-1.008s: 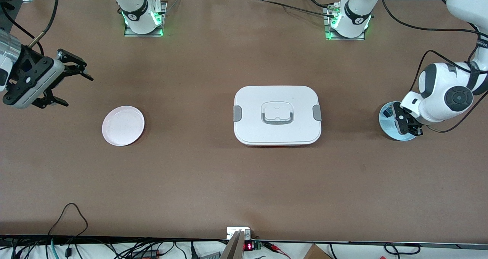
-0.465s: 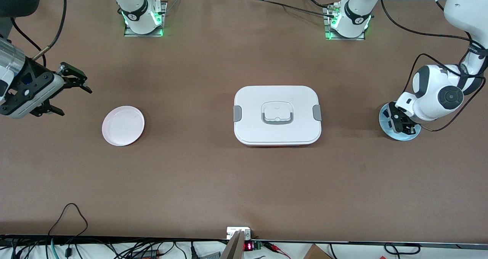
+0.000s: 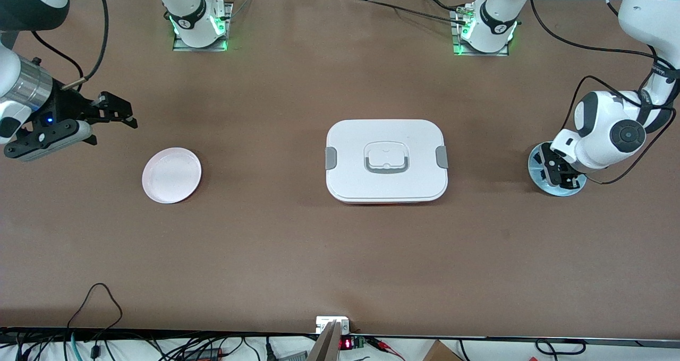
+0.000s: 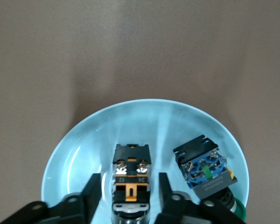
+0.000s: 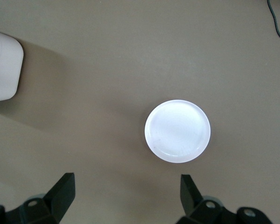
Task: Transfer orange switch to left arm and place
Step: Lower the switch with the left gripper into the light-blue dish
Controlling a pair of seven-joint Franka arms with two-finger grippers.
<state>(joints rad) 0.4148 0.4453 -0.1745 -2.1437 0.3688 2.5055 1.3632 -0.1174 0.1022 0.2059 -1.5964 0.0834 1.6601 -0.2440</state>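
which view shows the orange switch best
The left wrist view: the orange switch lies on the light blue plate between the left gripper's fingers. In the front view the arm hides it; the right wrist view misses it.

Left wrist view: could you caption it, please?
Left gripper straddles the orange switch on the blue plate, beside a blue switch.
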